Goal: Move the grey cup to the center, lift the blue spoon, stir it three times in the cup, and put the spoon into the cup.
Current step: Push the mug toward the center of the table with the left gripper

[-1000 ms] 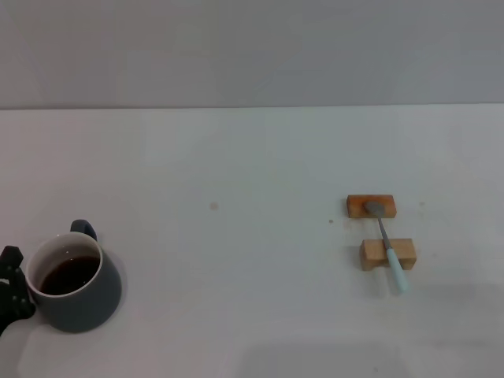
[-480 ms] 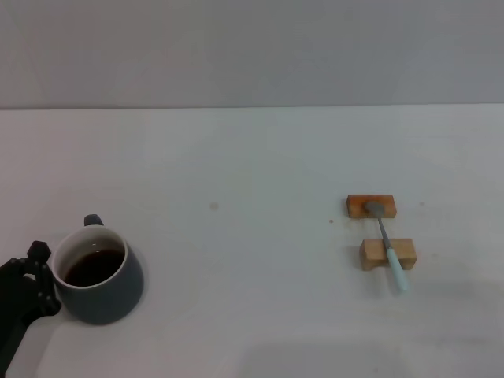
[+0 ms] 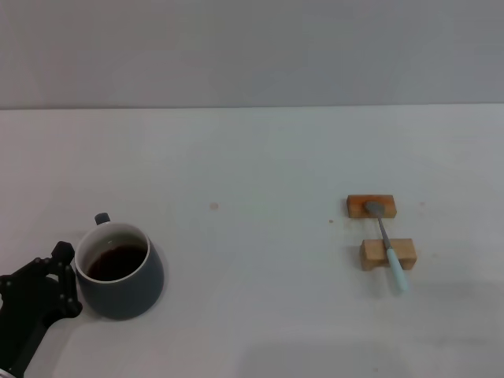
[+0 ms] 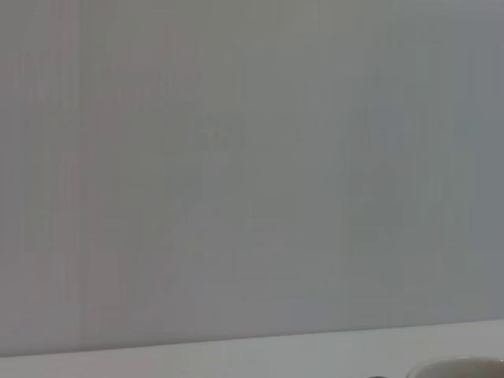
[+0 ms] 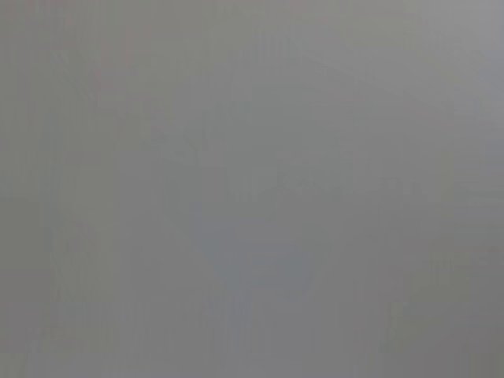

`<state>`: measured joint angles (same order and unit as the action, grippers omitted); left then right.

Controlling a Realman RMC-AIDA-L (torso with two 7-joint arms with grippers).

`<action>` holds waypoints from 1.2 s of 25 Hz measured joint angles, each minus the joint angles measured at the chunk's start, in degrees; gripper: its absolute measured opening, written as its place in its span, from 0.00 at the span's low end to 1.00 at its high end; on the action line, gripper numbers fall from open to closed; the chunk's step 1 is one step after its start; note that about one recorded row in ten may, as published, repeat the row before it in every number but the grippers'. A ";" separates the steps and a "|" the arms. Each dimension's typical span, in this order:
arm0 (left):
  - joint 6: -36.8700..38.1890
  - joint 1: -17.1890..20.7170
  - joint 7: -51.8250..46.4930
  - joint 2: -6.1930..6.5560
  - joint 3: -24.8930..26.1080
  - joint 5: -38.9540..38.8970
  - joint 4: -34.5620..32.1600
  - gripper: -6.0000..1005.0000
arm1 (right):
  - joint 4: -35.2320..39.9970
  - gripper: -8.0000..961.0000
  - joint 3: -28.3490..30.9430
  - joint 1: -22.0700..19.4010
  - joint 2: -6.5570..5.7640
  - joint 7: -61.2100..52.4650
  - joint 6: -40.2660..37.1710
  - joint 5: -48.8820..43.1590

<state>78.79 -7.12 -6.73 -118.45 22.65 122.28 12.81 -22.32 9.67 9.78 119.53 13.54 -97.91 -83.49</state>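
Now grey cup (image 3: 122,272) sits further right vs before, left end effector (image 3: 61,283) against it; grip state unclear.

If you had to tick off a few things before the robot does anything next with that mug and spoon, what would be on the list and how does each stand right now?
1. Grey cup upright on the table: ok.
2. Cup at the center: not ok, it sits far toward the robot's left.
3. Left gripper beside the cup: ok, right against its side; whether it grips the cup, cannot tell.
4. Dark liquid inside the cup not spilling: ok, none seen on the table.
5. Blue spoon ready to lift: ok, lying across two wooden blocks, handle overhanging the near one.
6. Right gripper in position for the spoon: cannot tell, not in view.
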 joint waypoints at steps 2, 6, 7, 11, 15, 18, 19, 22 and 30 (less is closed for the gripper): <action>0.02 -0.01 -0.18 0.01 -0.46 -0.02 0.03 0.05 | 0.00 0.69 0.00 -0.04 0.00 0.00 0.00 0.00; 0.01 -0.93 0.09 -0.15 -2.97 -0.02 0.60 0.06 | 0.00 0.69 0.00 0.00 0.00 0.00 0.00 0.00; -0.13 -1.37 0.12 -0.22 -3.93 -0.01 1.16 0.06 | 0.00 0.69 -0.02 0.01 0.00 0.00 0.00 0.00; -0.19 -1.69 0.13 -0.22 -4.79 -0.02 1.95 0.06 | 0.00 0.69 -0.30 0.03 0.00 0.00 0.00 0.00; -0.15 -2.15 0.15 -0.21 -6.14 -0.03 2.10 0.07 | 0.00 0.69 -0.44 -0.03 0.00 0.00 0.00 0.00; -0.22 -2.21 0.16 -0.21 -6.27 -0.12 2.13 0.07 | 0.00 0.69 -0.44 -0.03 0.00 0.00 0.00 0.00; -0.30 -2.21 0.16 -0.21 -6.17 -0.27 2.13 0.07 | 0.00 0.69 -0.44 -0.03 0.00 0.00 0.00 0.00; -0.60 -2.25 0.21 -0.20 -6.03 -0.49 1.87 0.07 | 0.00 0.69 -0.44 -0.03 0.00 0.00 -0.01 0.00; -1.85 -3.45 0.28 -0.21 -6.27 -0.31 2.15 0.08 | 0.00 0.69 -0.44 0.05 0.00 0.00 -0.02 0.00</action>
<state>76.93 -10.57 -6.44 -118.66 16.38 121.97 14.96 -22.32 9.23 9.84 119.53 13.54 -97.93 -83.49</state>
